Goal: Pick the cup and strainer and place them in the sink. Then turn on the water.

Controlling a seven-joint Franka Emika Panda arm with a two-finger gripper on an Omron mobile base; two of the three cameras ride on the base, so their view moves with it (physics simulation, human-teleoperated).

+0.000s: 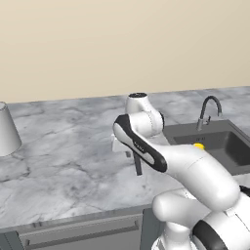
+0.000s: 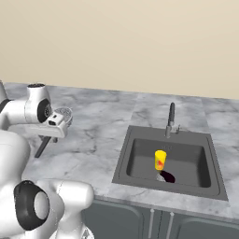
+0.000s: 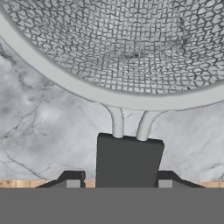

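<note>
The strainer's grey mesh head [image 3: 131, 43] fills the top of the hand view. Its dark handle [image 3: 127, 162] runs down between the fingertips of my gripper [image 3: 118, 181], which is shut on the handle close to the head. From the right base view, the strainer [image 2: 64, 112] is held over the marble counter left of the sink [image 2: 122, 163], its handle [image 2: 43, 145] slanting down. In the left base view the handle [image 1: 138, 165] hangs below my gripper [image 1: 119, 144]. The yellow cup [image 2: 160, 160] stands upright in the basin. A sliver of the cup [image 1: 198, 145] shows behind my arm.
The dark arched tap [image 2: 171, 119] stands at the back rim of the sink [image 1: 180, 129], with no stream running. A pale grey cone-shaped vessel [image 1: 6, 129] sits at the far left of the counter. Cabinet fronts run below the counter's front edge.
</note>
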